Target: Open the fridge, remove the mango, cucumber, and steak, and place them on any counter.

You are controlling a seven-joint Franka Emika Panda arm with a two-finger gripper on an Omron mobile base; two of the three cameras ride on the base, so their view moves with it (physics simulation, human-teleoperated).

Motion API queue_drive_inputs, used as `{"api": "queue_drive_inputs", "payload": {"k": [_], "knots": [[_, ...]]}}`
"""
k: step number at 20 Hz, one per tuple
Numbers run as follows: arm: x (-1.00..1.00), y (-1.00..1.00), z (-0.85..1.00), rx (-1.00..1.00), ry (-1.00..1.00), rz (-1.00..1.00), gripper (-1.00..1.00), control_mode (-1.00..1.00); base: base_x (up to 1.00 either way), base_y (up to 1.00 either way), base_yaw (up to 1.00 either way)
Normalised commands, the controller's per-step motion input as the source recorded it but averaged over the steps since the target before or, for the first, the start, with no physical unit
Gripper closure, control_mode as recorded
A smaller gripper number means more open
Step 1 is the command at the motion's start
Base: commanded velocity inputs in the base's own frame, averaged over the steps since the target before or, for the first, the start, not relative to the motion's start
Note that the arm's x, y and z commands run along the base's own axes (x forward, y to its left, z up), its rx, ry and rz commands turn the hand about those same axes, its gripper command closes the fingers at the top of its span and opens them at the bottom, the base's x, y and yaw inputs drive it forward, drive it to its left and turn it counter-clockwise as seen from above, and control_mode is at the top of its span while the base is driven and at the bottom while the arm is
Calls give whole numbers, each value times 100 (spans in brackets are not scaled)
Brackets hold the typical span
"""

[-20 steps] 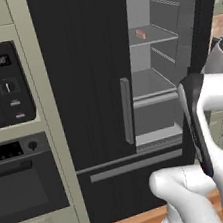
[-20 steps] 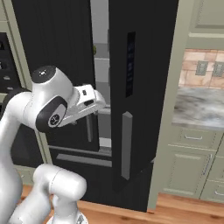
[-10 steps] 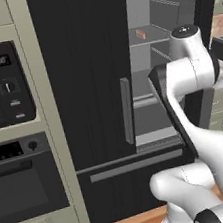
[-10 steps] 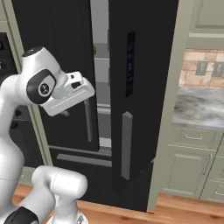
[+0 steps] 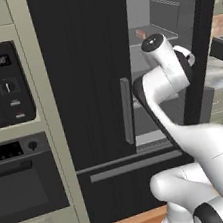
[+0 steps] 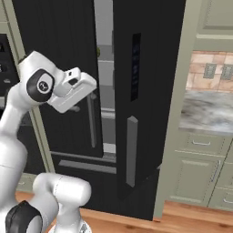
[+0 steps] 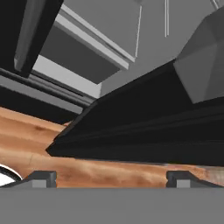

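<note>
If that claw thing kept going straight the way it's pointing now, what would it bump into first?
Probably the bottom edge of the fridge's open right door, which crosses just ahead of the open gripper; the wooden floor lies beyond. Depth is hard to judge.

A: What is hidden in the fridge (image 5: 88, 76)?

B: A small reddish thing (image 5: 141, 33) at upper right of the left base view cannot be identified; it is partly covered by the arm.

A: And the counter (image 6: 207, 113)?

B: It is cut by the right edge.
</note>
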Motion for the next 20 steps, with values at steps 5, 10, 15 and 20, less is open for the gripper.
{"api": "queue_drive_inputs", "payload": {"k": [5,10,15,20], "knots": [[48,-1,9,-19,-9,-20,-100,-100,0,0,0],[41,-1,11,-5,0,-17,-100,-100,0,0,0],[46,-1,5,-8,-3,-13,-100,-100,0,0,0],[55,-29,0,-11,-12,-7,-100,-100,0,0,0]]}}
